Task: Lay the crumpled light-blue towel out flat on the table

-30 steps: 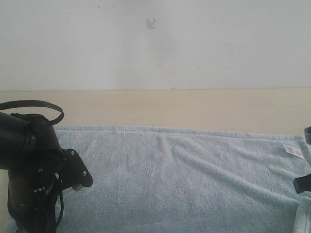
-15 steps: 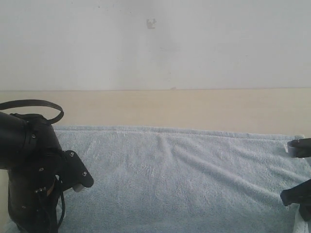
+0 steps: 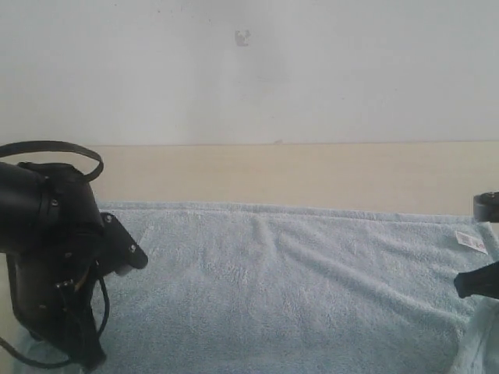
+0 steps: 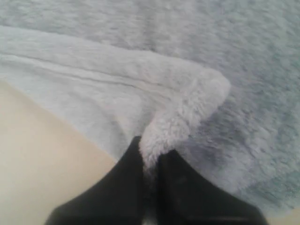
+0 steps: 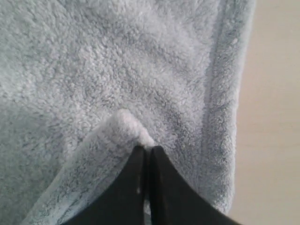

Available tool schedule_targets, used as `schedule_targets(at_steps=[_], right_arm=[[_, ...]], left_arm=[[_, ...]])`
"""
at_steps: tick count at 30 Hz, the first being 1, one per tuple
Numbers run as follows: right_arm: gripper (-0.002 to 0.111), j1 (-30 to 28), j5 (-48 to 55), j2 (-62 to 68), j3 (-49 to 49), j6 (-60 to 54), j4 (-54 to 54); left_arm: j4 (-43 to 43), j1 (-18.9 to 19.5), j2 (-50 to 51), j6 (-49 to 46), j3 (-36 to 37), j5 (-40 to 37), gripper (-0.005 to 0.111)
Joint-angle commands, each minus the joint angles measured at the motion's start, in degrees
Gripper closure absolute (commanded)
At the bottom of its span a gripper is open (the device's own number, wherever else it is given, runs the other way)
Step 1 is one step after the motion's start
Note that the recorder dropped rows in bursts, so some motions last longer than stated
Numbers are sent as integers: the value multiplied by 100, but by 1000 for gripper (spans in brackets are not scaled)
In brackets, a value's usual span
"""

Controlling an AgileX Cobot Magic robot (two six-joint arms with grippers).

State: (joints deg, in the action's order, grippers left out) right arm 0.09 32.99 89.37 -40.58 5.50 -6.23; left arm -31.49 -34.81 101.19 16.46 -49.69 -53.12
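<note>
Already mostly opened out, the towel lies across the near part of the table. Its far hem runs fairly straight, parallel to the white wall, and a strip of bare tabletop lies between the two. Shallow ripples slant across the towel's middle, and the small white label sits near the far right corner. The near edge is out of frame, so how it lies cannot be told.

The left gripper has its jaws pinched together on a raised, doubled-over fold of terry at the left end, with bare table just beside that fold. The right gripper is likewise clamped on a small peak of cloth just inside the right hem, again with bare table just beyond it.

By my reading this is the start of a lift: both ends are held so that the cloth can be raised off the table.

The next move likely calls for easing the two ends apart and lifting them high. The left fold should be laid open rather than doubled under. Both jaws should let go only once the pinched peaks rest on the table. Pulling unevenly could skew the straight far hem.
</note>
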Motion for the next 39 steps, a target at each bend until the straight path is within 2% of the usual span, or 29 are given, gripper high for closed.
schedule_targets(at_steps=[1,6,8,10,13,18,24,29,31,33,34,36,39], right_arm=[[108,-11,-131,-675,-40,-16,464],[108,-11,-326,-1531,-13,-372,1184],[108,-11,-350,-1877,-13,-482,1250],[108,-9,-415,-2330,-13,-587,1250],[108,-9,-428,-3094,-13,-615,1129],[108,-9,-505,-4693,-13,-550,1134],[108,-11,-957,-6531,-109,-421,1197],[108,-11,-1346,-7077,-257,-465,1162],[108,-11,-1292,-6755,-195,-642,1122],[108,-11,-1150,-6184,-104,-643,1001],[108,-11,-931,-5892,-100,-487,1001],[108,-11,-535,-5840,-100,-414,1025],[108,-11,-388,-6018,-100,-495,1025]], left_arm=[[-712,-39,-633,1113,114,268,103],[-757,-39,-1800,1802,588,1158,103],[-1043,-39,-2354,2327,858,1382,103],[-1639,-39,-3067,3167,1113,1421,103],[-2528,-39,-4212,4221,1371,959,103],[-2829,-39,-6290,4220,1263,361,103],[-2844,-39,-8300,4220,844,767,103],[-3039,-39,-8885,4220,630,958,103],[-3281,-39,-8714,3993,640,707,103],[-3282,-39,-8281,3439,640,139,103],[-3127,-39,-7982,3125,628,-231,103],[-2614,-39,-7849,2584,628,-441,103],[-2239,-39,-7886,2363,628,-192,103]])
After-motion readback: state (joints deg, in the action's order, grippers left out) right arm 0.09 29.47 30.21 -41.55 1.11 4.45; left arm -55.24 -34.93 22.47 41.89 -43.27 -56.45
